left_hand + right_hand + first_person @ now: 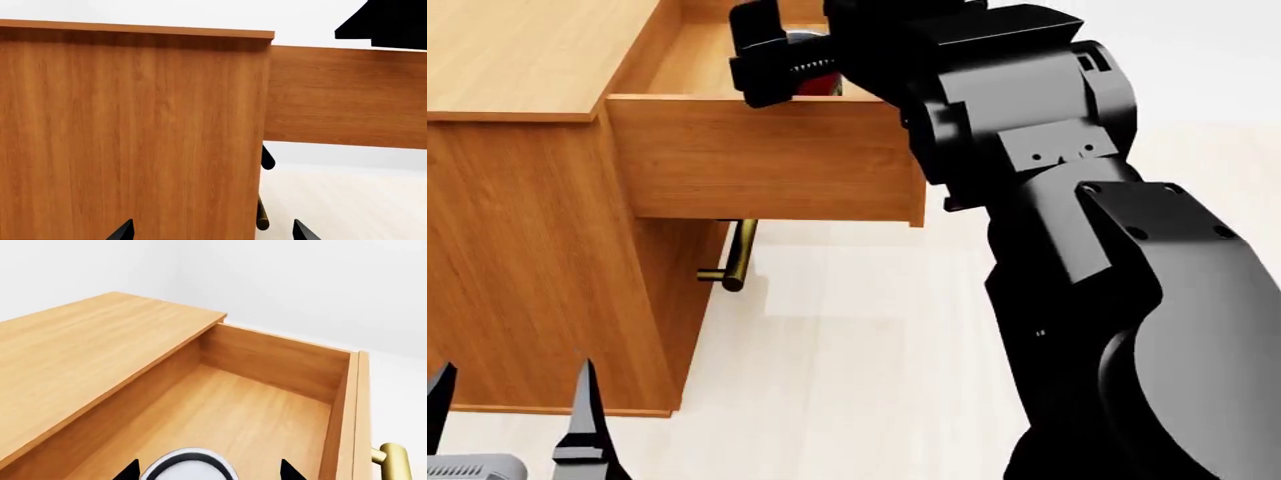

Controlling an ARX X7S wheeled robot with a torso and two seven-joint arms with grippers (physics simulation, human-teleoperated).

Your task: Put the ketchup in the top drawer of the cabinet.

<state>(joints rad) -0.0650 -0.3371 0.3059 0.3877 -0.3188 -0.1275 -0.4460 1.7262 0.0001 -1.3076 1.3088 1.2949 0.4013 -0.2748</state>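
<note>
The cabinet [534, 250] stands at the left with its top drawer [761, 155] pulled out. The ketchup [814, 82] shows as a sliver of red inside the drawer, behind my right gripper [771, 60]. In the right wrist view its silver-grey top [190, 470] sits low between the fingertips of my right gripper [208, 471], over the drawer floor [227, 415]. A gap shows on one side of the can and the gripper is open. My left gripper [510, 400] hangs open and empty low beside the cabinet's side [133, 135].
The lower drawer's brass handle [737, 255] juts out under the open drawer, close to my left gripper [210, 231]. The top drawer's brass handle [393, 460] shows at its front. The cabinet's flat top [87, 345] lies beside the drawer. Pale floor [854, 360] spreads in front.
</note>
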